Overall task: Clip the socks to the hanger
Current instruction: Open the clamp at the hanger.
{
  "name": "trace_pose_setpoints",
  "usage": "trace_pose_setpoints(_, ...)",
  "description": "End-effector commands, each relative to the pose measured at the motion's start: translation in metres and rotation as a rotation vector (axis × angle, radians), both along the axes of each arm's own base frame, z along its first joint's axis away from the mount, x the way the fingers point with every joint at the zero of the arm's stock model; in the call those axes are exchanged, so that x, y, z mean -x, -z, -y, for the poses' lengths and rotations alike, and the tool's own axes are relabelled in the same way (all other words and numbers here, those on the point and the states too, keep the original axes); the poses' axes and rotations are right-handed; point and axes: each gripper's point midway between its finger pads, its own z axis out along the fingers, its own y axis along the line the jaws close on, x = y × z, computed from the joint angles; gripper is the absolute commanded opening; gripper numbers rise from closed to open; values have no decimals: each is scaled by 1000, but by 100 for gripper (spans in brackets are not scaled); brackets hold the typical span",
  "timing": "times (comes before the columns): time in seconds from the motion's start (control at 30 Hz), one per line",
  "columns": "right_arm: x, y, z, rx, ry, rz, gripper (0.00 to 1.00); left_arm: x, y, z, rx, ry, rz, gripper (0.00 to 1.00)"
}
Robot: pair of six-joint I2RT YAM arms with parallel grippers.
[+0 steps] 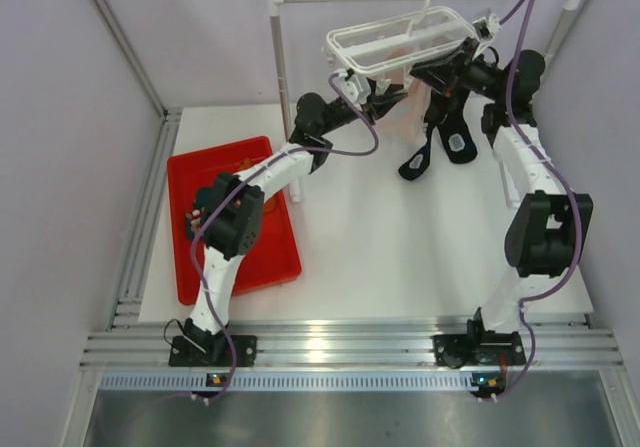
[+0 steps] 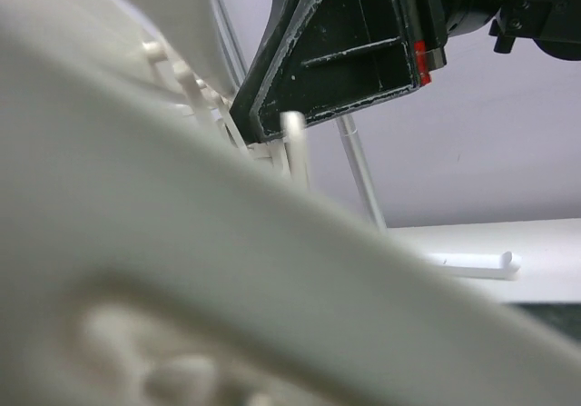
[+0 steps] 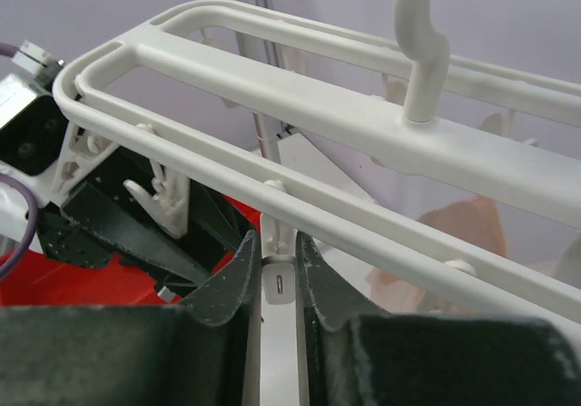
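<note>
The white frame hanger (image 1: 400, 39) hangs by its hook from the metal rail. It also shows in the right wrist view (image 3: 300, 106). My right gripper (image 3: 277, 247) is shut on a white dangling clip (image 3: 279, 283) under the hanger's near bar. In the top view it (image 1: 462, 59) is near the hanger's middle. My left gripper (image 1: 362, 87) is up at the hanger's left corner. Blurred hanger plastic (image 2: 182, 270) fills its own view and hides its fingers. An orange and a teal sock show partly in the red tray. A small dark bit (image 1: 192, 217) lies on the tray beside the left arm.
Two longer black socks (image 1: 415, 159) and a pale pink sock (image 1: 405, 117) hang from the hanger. A red tray (image 1: 250, 257) lies on the table at the left. The rail stand's post (image 1: 283, 87) rises beside the left arm.
</note>
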Motion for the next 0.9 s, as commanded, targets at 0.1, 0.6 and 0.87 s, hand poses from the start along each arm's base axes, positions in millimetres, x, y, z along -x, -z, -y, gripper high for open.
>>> trace_pose_setpoints(0.1, 15, -34, -15, -24, 25, 61, 1, 19, -47, -33, 59, -106, -20, 45)
trace_pose_setpoints(0.6, 17, -40, -18, -157, 207, -120, 0, 76, -36, -55, -17, -407, 126, 56)
trace_pose_setpoints(0.87, 16, -45, -16, -208, 340, -228, 0, 50, -46, -31, 19, -571, 153, 55)
